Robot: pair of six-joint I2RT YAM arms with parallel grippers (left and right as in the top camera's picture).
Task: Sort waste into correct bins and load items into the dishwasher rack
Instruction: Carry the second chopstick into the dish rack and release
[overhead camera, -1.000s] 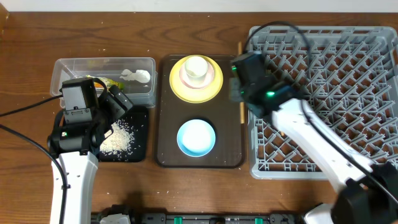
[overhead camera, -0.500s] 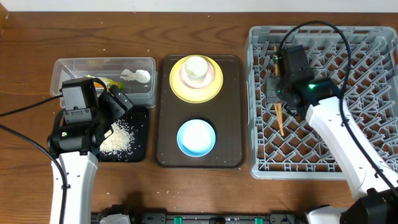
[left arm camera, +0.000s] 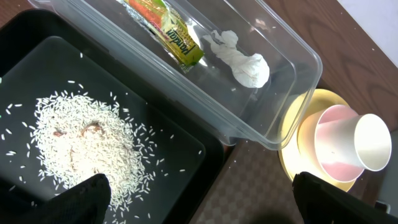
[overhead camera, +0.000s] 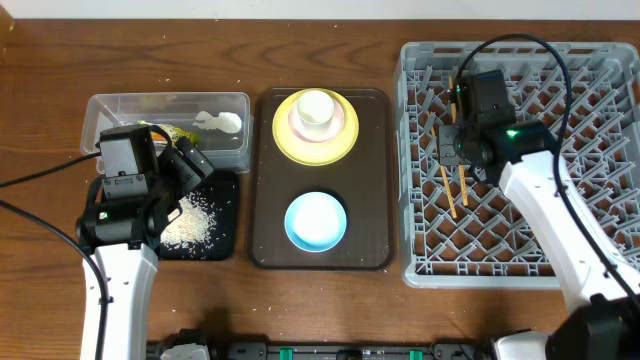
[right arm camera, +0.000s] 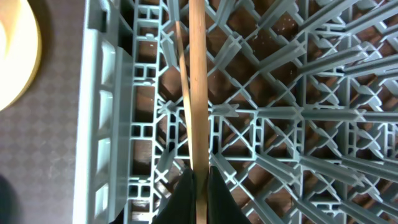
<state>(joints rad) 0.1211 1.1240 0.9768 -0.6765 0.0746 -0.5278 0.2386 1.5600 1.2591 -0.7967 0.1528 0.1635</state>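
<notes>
My right gripper (overhead camera: 455, 150) (right arm camera: 200, 186) is shut on one of the wooden chopsticks (overhead camera: 451, 196) (right arm camera: 198, 81) and holds it low over the left part of the grey dishwasher rack (overhead camera: 600, 262) (right arm camera: 292, 118). My left gripper (overhead camera: 190, 165) (left arm camera: 205, 205) is open and empty above the black tray (overhead camera: 226, 243) (left arm camera: 37, 37), which holds the rice (overhead camera: 190, 220) (left arm camera: 81, 149). The clear tub (overhead camera: 100, 110) (left arm camera: 292, 68) holds the wrapper (overhead camera: 175, 131) (left arm camera: 168, 31) and the tissue (overhead camera: 220, 122) (left arm camera: 242, 62). The white cup (overhead camera: 316, 108) (left arm camera: 370, 140) sits in the pink bowl (overhead camera: 346, 118) (left arm camera: 333, 134) on the yellow plate (overhead camera: 285, 145) (left arm camera: 297, 146).
The light blue bowl (overhead camera: 316, 220) sits at the front of the dark brown serving tray (overhead camera: 266, 252), between the bins and the rack. A cable loops over the rack's back left. The plate's edge shows in the right wrist view (right arm camera: 15, 50).
My right gripper carried one chopstick from the brown tray's right edge to the right, over the rack. The left arm has not moved.
</notes>
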